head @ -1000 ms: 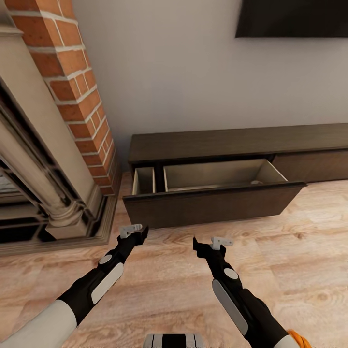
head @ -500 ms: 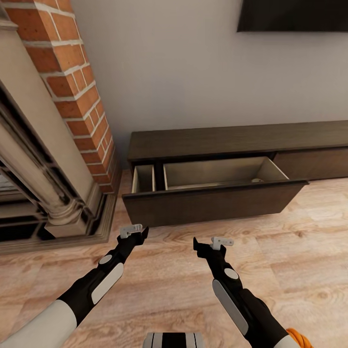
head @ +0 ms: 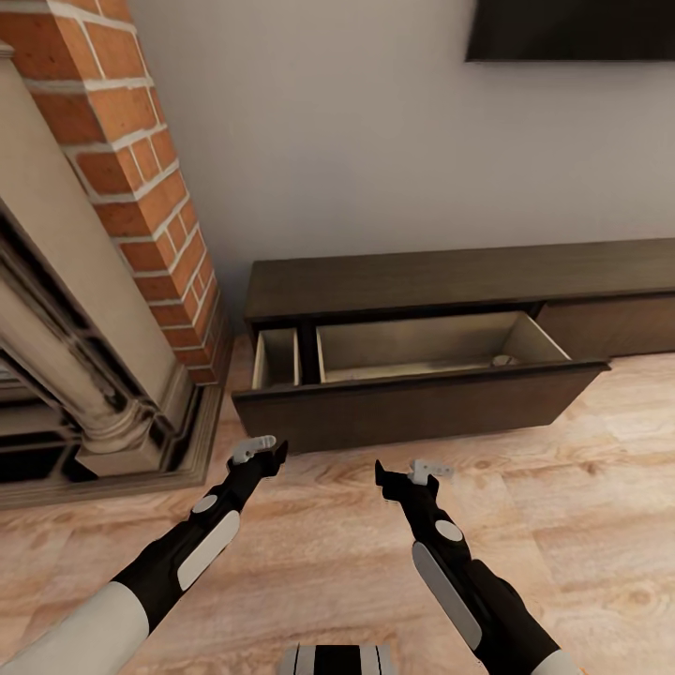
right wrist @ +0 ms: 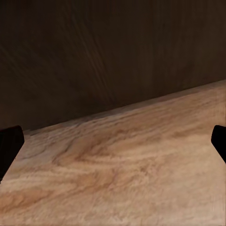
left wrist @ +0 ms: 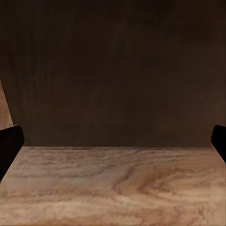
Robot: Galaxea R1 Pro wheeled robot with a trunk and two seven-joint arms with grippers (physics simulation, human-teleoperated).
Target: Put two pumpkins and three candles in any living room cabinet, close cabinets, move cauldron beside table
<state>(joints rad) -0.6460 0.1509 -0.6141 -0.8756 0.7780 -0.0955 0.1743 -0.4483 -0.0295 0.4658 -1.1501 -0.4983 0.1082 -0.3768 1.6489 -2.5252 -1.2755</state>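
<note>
Standing against the grey wall (head: 356, 141), the cabinet (head: 422, 281) is a long, low, dark-brown unit, and its left drawer (head: 412, 408) is pulled out over the wooden floor (head: 581, 525). The drawer's pale inside is split by a dark divider into a narrow left compartment and a wide right one; a small pale object (head: 503, 359), too small to identify, lies near the wide compartment's back right corner. No writing or labels can be read anywhere. Left of the cabinet rises a brick fireplace (head: 141, 187) with a pale carved surround. A dark screen (head: 572, 28) hangs on the wall above. The left gripper (head: 261, 452) and the right gripper (head: 405, 472) are held above the floor, just short of the drawer front, both with fingers spread wide and empty. In the wrist views, dark fingertips sit at the far edges, facing the drawer front.
</note>
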